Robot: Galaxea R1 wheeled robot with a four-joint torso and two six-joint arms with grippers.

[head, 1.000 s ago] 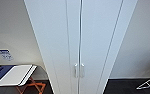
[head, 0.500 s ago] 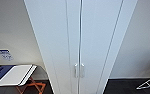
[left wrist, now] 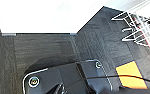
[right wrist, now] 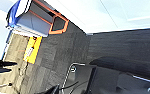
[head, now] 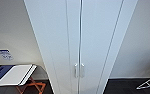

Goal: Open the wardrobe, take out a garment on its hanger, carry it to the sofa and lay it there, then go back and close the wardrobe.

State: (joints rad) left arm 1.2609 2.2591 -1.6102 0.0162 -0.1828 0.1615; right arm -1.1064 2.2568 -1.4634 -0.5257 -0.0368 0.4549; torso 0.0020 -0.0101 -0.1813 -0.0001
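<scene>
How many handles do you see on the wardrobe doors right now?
2. The left door's handle and the right door's handle sit side by side, flanking the centre seam of the closed wardrobe, low in the head view. Others could be hidden beyond the frame.

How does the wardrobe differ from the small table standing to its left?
The wardrobe is tall and narrow, rising past the top of the head view; the small table is low and flat. The wardrobe has two shut doors with small handles; the table stands on crossed orange legs. Both are white on top or front.
</scene>
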